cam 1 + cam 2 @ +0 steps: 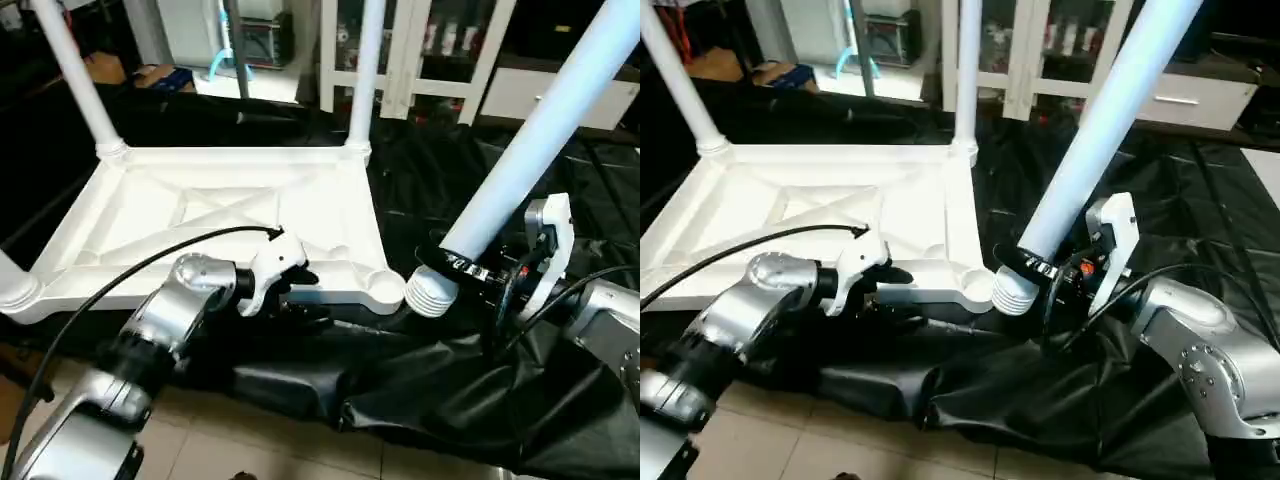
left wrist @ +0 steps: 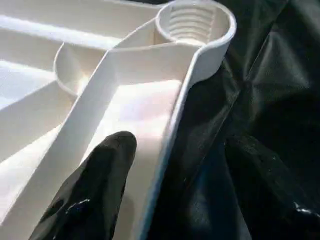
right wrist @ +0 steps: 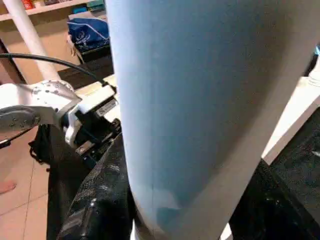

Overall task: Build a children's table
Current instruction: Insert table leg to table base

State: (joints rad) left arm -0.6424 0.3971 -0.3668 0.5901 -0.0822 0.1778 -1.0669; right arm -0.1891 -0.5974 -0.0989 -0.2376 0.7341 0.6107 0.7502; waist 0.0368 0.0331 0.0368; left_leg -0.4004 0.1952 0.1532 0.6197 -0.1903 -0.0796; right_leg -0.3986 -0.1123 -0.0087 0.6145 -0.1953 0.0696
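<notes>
Left eye view showed the table top [image 1: 230,225] lying ribbed side up on black sheeting [image 1: 440,390], with legs standing in three corner sockets and the near right socket [image 1: 385,287] bare. The right gripper [image 1: 500,275] pinched the fourth leg [image 1: 530,150], tilted, its ribbed end just beside that socket. The left gripper [image 1: 285,280] was spread astride the top's near rim, so only seating this leg seemed left.
</notes>
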